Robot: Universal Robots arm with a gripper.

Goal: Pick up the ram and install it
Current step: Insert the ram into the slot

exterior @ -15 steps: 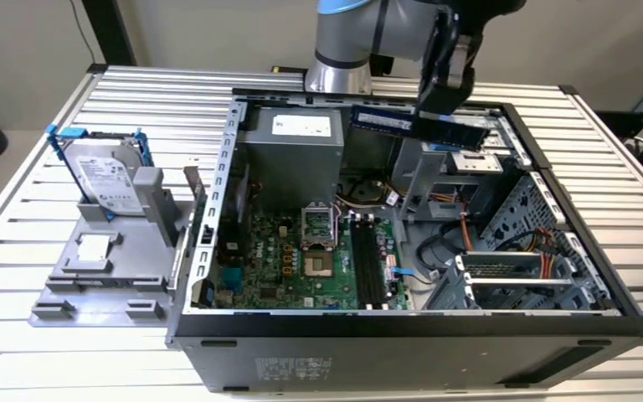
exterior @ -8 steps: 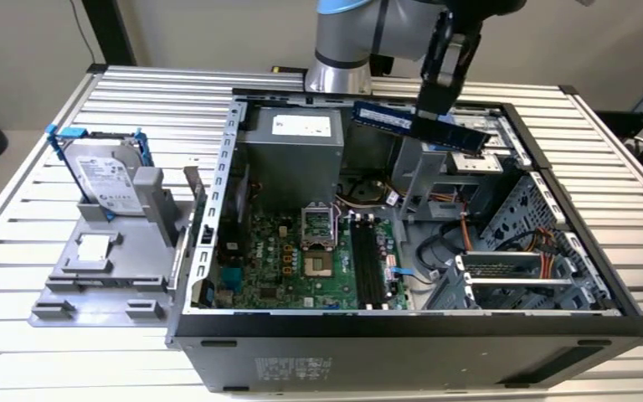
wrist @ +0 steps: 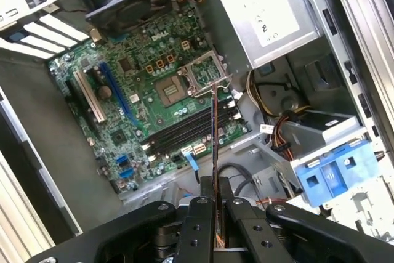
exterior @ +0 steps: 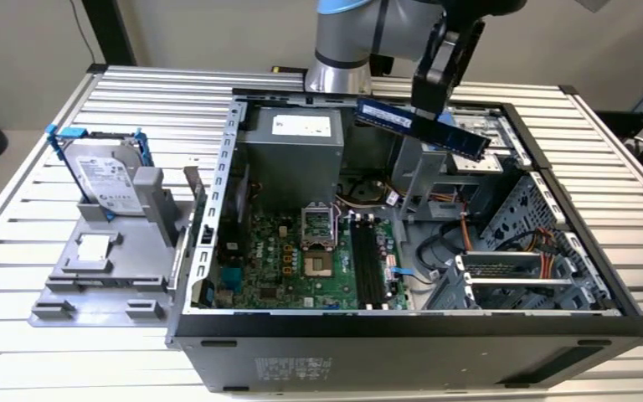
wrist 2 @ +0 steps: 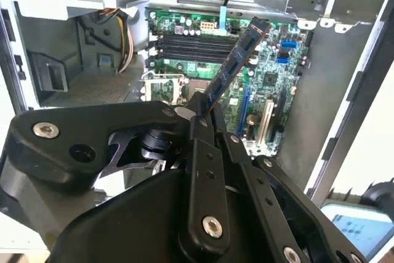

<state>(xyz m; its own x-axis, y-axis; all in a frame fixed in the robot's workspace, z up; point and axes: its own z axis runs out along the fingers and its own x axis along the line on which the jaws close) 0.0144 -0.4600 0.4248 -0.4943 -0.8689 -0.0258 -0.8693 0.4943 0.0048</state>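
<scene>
My gripper (exterior: 425, 111) is shut on the ram (exterior: 424, 127), a long dark stick with a white label. It holds the ram tilted in the air above the back of the open computer case (exterior: 411, 323). In both wrist views the ram (wrist 2: 237, 60) (wrist: 214, 133) sticks out from between the black fingers (wrist 2: 201, 129) (wrist: 198, 214), well above the green motherboard (exterior: 282, 264). The long black slots (exterior: 367, 264) (wrist 2: 191, 44) (wrist: 184, 132) lie beside the processor socket (exterior: 318, 248), and I see nothing standing in them.
A hard drive in a blue-handled frame (exterior: 104, 177) stands on a grey fixture (exterior: 93, 276) at the exterior view's left. Inside the case are a grey power supply (exterior: 294, 151), bundled cables (exterior: 455, 243), a metal drive cage (exterior: 522, 276) and a blue caddy (wrist: 335, 173).
</scene>
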